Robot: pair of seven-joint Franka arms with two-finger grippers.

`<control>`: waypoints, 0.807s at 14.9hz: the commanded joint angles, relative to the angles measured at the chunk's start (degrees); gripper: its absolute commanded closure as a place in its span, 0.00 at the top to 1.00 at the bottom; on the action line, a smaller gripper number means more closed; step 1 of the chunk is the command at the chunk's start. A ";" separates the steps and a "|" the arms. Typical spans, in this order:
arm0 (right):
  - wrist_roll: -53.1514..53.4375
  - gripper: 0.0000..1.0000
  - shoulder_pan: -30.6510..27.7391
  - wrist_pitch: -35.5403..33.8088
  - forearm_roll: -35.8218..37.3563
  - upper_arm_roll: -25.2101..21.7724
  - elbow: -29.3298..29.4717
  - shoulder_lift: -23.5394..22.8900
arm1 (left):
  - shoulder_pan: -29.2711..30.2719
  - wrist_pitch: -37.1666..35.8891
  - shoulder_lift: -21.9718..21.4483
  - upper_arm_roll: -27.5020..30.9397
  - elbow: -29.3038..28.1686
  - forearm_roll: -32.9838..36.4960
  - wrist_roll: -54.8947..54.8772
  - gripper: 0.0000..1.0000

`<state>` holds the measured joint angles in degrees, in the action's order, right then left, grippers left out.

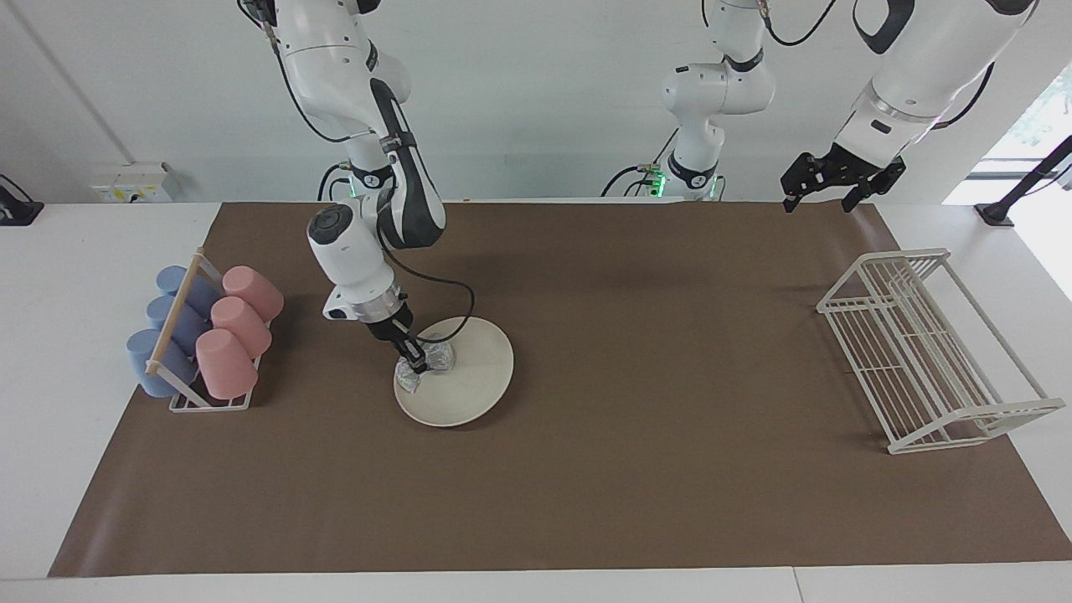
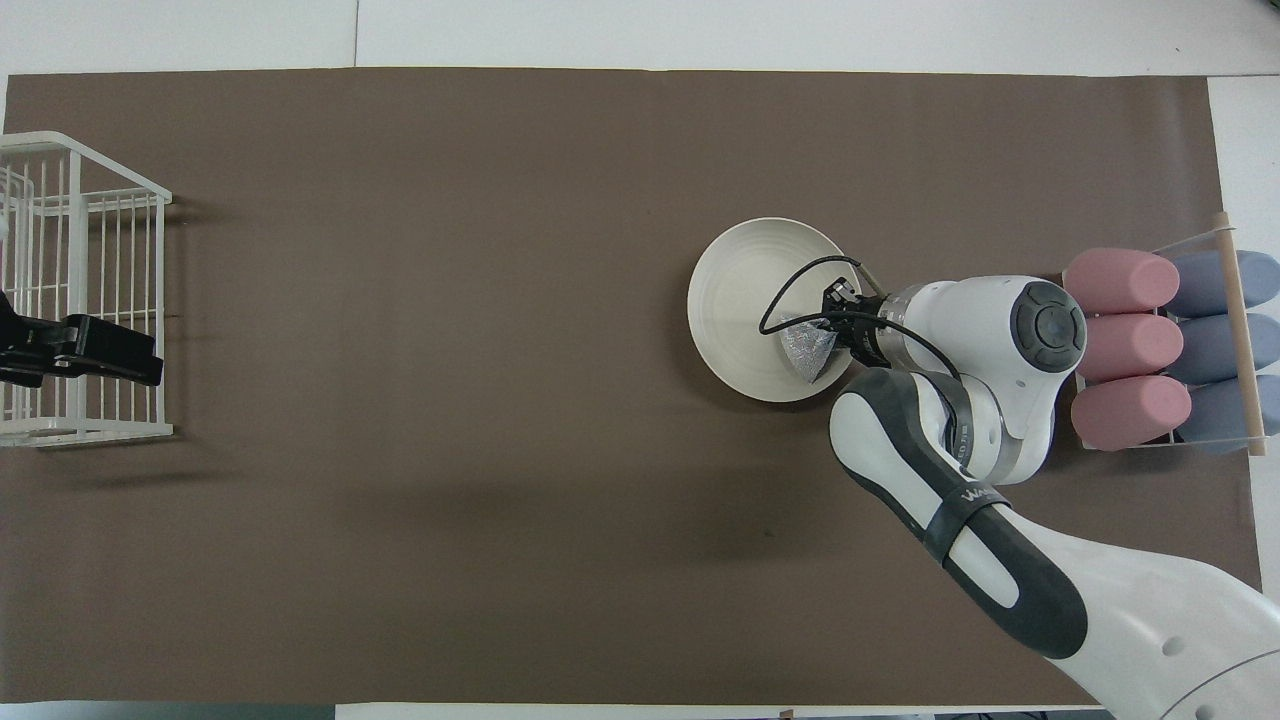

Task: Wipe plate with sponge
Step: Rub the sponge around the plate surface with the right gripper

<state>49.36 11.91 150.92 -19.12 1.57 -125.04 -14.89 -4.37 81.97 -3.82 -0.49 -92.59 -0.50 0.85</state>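
The cream-white plate (image 1: 465, 377) (image 2: 740, 300) lies on the brown mat toward the right arm's end of the table, beside the cup rack. The glittery silver sponge (image 1: 425, 362) (image 2: 808, 352) rests on the plate, on the part nearest the cup rack. My right gripper (image 1: 416, 360) (image 2: 832, 330) is shut on the sponge and presses it onto the plate. My left gripper (image 1: 825, 191) (image 2: 110, 362) hangs in the air over the white wire rack and is moving.
A cup rack (image 1: 205, 335) (image 2: 1165, 350) with pink and blue cups stands at the right arm's end. A white wire rack (image 1: 934, 347) (image 2: 80, 300) stands at the left arm's end. A brown mat (image 1: 636, 335) covers the table.
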 commanded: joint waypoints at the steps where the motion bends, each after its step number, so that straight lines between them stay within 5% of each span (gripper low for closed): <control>1: 1.77 0.00 1.52 1.57 -0.65 0.54 0.67 -3.30 | -1.00 -6.98 7.24 0.31 11.88 1.56 1.17 1.00; 5: 13.19 0.00 7.93 3.50 -1.36 0.54 0.76 -3.30 | -1.08 -6.21 7.43 1.19 12.88 -1.94 1.69 1.00; 7: 17.77 0.00 10.23 5.26 -1.63 0.54 0.76 -3.39 | -1.08 -3.41 5.68 1.37 8.17 -2.13 1.78 1.00; 12: 13.69 0.00 7.96 5.26 -1.63 0.36 0.85 -3.65 | -1.08 1.35 3.47 1.37 1.80 -2.13 1.69 1.00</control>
<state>67.11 22.34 155.66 -19.75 1.75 -124.48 -15.93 -4.40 80.97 1.68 -0.15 -87.43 -1.97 1.88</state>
